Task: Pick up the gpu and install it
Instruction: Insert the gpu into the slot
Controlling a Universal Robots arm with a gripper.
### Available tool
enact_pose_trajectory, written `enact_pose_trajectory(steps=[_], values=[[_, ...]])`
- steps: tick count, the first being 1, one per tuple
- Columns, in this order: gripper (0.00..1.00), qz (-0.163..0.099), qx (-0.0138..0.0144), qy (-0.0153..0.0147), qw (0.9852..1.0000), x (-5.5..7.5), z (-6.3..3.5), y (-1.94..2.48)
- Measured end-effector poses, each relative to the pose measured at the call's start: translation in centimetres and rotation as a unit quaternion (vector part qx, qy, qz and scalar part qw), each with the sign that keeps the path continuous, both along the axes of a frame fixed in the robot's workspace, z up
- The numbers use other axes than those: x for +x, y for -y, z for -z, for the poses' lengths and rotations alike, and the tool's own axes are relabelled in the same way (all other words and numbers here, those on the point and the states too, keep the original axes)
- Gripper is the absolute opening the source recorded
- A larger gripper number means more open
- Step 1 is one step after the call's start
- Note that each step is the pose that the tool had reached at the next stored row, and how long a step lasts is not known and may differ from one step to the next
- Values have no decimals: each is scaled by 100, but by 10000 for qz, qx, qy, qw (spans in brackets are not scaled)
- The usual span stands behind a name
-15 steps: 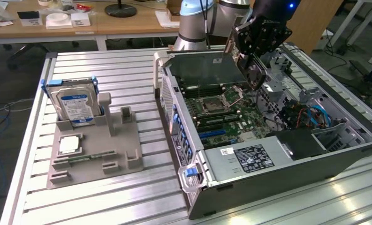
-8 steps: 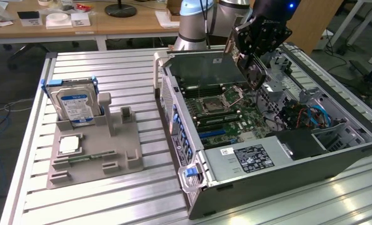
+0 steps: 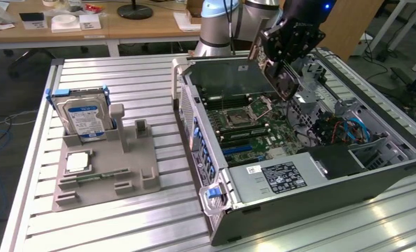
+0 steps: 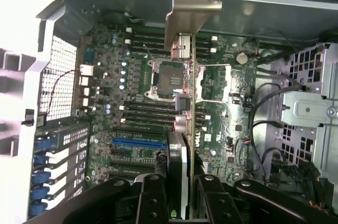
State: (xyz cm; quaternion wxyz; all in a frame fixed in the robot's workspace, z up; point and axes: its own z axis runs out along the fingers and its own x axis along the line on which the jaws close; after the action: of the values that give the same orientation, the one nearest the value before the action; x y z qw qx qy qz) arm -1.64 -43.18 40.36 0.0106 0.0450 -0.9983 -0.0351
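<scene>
The gripper (image 3: pixel 280 62) hangs over the open case (image 3: pixel 215 157), its fingers (image 4: pixel 153 195) closed partway and clamped on the gpu (image 3: pixel 283 80), one on each flat face. In the exterior view the gpu is up in the air above the far end of the case, tilted, clear of the motherboard (image 3: pixel 253 139) below it. In the wrist view the gripper (image 4: pixel 178 187) holds the gpu (image 4: pixel 182 102) edge-on, so it shows as a narrow strip running away from the fingers, with its silver bracket (image 4: pixel 187 10) at the far end. Under it lie the motherboard (image 4: pixel 121 92), the empty CPU socket (image 4: pixel 165 78) and a blue slot (image 4: pixel 137 143); the gpu sits in no slot. The power supply (image 3: pixel 278 178) fills the near end of the case. On the exterior view's left, well apart from the case, a grey tray (image 3: pixel 141 168) rests on the table (image 3: pixel 124 226), holding an upright hard drive (image 3: pixel 85 118) and a memory stick (image 3: pixel 103 176) lying flat.
</scene>
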Motion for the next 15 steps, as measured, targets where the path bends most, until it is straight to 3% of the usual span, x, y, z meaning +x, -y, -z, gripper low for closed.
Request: enact_pose_trajectory(steps=[8, 15], values=[[28, -452, 0, 0, 9990, 0, 0, 2], [28, -920, 0, 0, 9958, 0, 0, 3]])
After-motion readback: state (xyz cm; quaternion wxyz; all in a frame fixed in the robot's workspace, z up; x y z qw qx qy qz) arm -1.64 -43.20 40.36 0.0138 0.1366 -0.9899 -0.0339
